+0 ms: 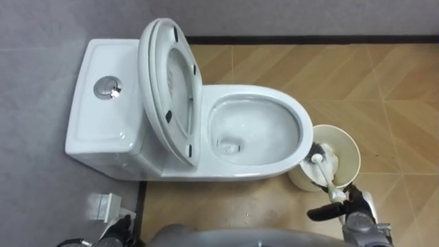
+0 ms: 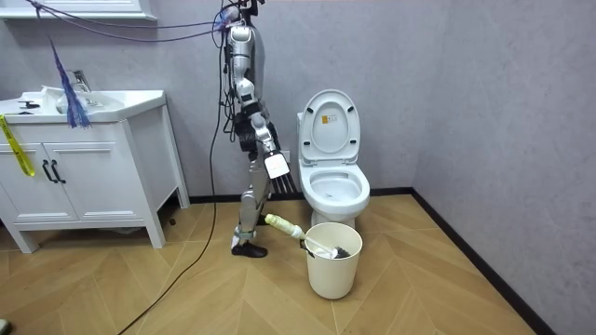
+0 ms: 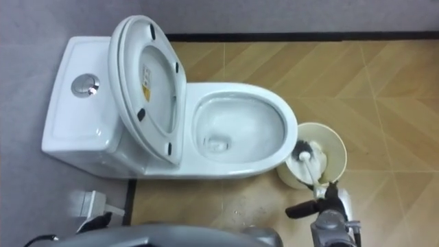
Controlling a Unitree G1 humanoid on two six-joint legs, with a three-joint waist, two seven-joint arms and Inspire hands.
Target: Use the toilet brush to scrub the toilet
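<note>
The brush [image 1: 324, 173] stood head-down in the bucket [image 1: 351, 145], right of the toilet [image 1: 274, 162]; the right hand [image 1: 358, 209] hovered at its handle, open or closed I could not tell. Fetching seemed in hand; next, a firm grasp, then a lift left into the bowl.

Light was bright, even, diffuse. Soft sheen sat on toilet [image 1: 264, 91] rim and raised lid [image 1: 168, 82]. Wooden floor [image 2: 419, 288] carried pale glare. Faint soft-edged shadow lay under cabinet [image 2: 84, 177] in room view.
</note>
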